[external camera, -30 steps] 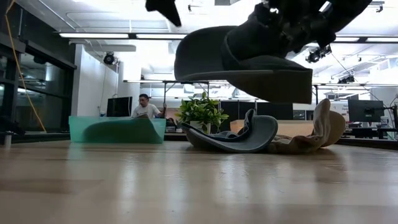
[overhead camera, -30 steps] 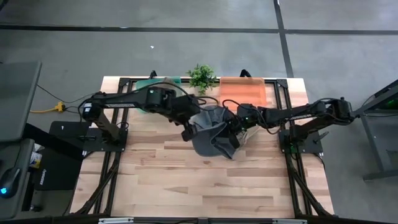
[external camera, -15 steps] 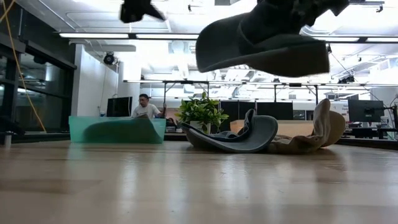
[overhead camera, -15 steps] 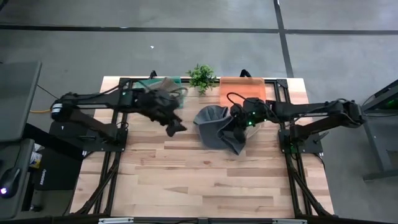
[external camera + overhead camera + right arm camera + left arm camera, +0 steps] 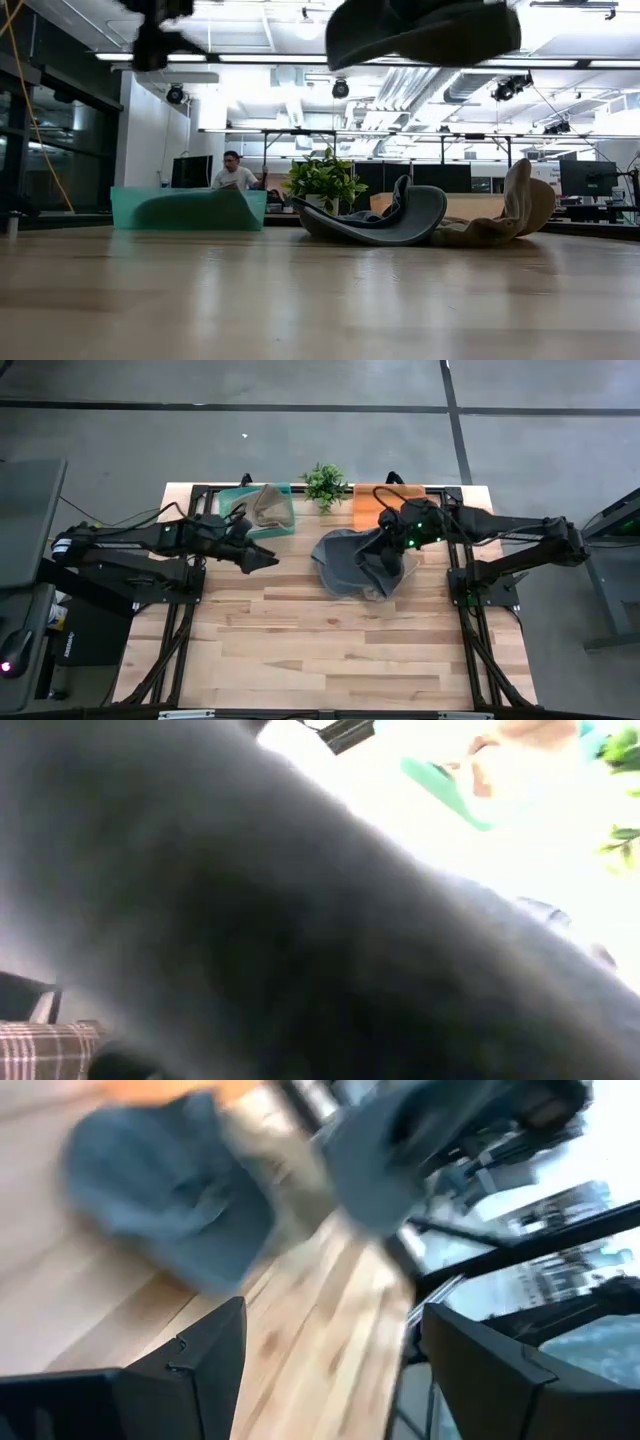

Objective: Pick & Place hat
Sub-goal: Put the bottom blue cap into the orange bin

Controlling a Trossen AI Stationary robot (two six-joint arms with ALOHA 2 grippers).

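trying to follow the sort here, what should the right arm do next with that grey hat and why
Probably carry the grey hat on toward the orange bin before letting go. The right gripper holds it high above the table, beside that bin, while the left gripper is open and empty near the green bin.

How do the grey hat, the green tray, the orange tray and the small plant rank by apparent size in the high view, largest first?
1. Grey hat, held by the right gripper.
2. Orange tray and green tray: alike, both partly covered, so unranked.
3. Plant.
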